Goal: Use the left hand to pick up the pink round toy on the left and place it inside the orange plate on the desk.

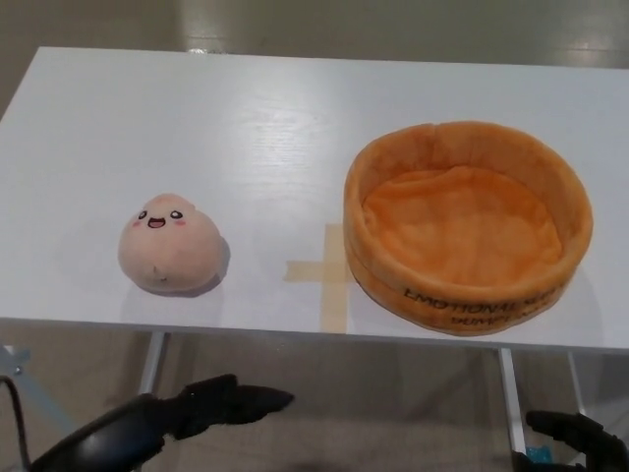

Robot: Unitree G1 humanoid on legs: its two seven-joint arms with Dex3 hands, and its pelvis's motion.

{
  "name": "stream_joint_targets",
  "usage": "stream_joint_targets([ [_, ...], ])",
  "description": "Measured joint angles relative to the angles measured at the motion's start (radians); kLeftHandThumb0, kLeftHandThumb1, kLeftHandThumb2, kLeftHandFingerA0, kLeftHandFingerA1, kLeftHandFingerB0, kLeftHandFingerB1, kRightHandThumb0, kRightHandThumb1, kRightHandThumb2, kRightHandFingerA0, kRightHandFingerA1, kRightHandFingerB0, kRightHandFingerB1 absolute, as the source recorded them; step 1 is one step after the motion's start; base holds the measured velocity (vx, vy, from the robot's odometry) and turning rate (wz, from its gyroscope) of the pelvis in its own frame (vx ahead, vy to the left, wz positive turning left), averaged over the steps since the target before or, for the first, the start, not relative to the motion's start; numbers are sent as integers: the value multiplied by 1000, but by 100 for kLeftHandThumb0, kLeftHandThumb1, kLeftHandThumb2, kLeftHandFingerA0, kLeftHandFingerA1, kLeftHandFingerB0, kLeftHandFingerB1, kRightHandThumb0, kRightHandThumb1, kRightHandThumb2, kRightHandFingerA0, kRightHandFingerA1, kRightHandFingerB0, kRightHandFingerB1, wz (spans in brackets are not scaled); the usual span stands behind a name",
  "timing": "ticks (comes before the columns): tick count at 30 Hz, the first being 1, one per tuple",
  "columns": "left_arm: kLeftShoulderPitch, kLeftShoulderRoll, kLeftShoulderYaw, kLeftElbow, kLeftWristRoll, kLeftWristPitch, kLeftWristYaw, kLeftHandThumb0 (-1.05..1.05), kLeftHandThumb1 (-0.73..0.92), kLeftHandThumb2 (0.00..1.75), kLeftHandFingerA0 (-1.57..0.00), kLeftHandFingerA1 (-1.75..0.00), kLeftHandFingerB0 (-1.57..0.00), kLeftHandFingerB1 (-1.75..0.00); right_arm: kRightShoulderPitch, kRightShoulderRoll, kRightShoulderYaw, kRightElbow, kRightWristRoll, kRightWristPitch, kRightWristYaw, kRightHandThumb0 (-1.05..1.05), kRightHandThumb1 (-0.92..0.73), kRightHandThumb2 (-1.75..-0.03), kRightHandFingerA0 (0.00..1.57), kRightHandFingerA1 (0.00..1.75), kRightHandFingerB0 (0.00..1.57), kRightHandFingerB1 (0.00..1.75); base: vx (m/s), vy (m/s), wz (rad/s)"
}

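Note:
A pink round plush toy [169, 244] with a smiling face sits on the white desk [246, 128], near the front edge on the left. To its right stands an orange plush plate [468, 224] with high soft walls and nothing inside. My left hand [211, 402] is below the desk's front edge, in front of the toy, open with its fingers stretched to the right and holding nothing. Only the fingertips of my right hand [575, 435] show at the bottom right corner, low beneath the desk.
A cross of tan tape [329, 273] marks the desk between toy and plate. Metal desk legs [149, 364] stand below the front edge, over a beige floor.

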Motion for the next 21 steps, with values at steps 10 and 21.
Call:
stream_joint_targets([
  [10,-89,-89,145,-109,-72,-28,45,-42,37,64,0,0,-6,-20,-3,0,1,3,0,0,-5,-22,-32,-91,56,86,48,71,0,0,0],
  [21,-304,-139,184,112,98,-60,174,-11,40,66,0,-2,-5,-30,-4,0,-1,3,0,0,-6,-19,-35,-85,53,98,50,72,0,0,0],
])
